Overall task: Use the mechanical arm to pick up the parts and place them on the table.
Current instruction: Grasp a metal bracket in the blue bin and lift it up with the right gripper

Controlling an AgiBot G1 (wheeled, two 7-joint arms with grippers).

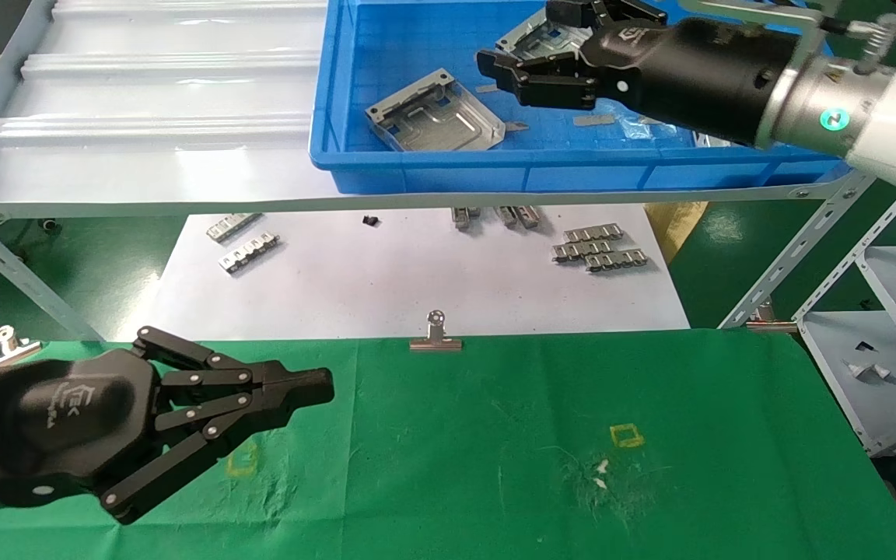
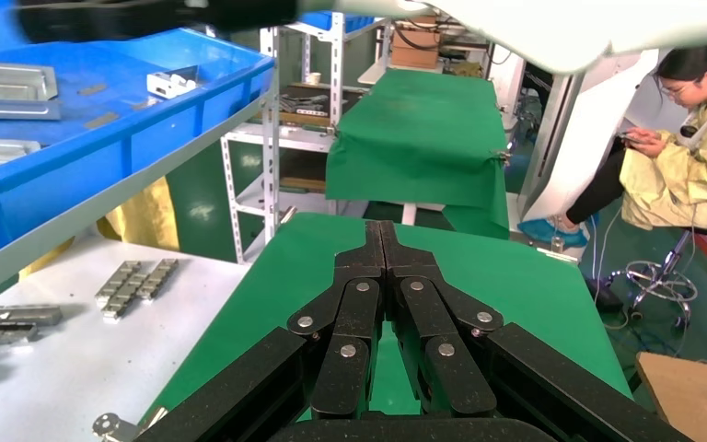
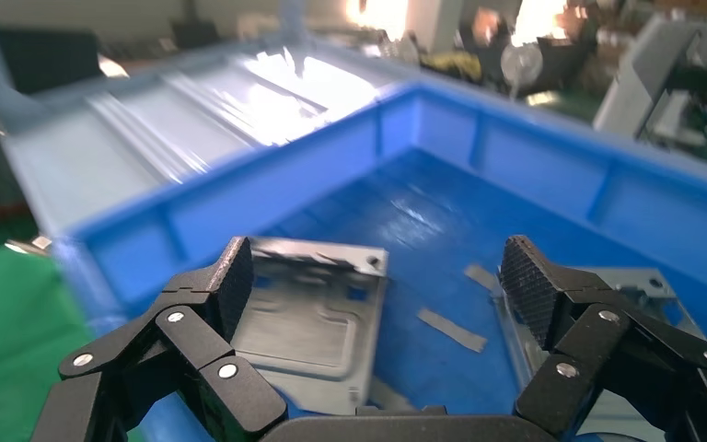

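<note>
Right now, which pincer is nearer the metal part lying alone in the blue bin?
Right pincer: open, above the bin beside the part. Left pincer: shut, far off over the green table.

2 sheet-metal brackets (image 1: 436,111) (image 1: 530,39) lie in 1 blue bin (image 1: 417,175); several binder clips (image 1: 435,333) (image 1: 6,343); 2 pincers (image 1: 312,389) (image 1: 498,66).

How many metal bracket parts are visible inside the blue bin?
2. One bracket lies near the blue bin's front-left corner; a second bracket sits farther back, partly covered by the open right gripper. More may be hidden behind the arm.
</note>
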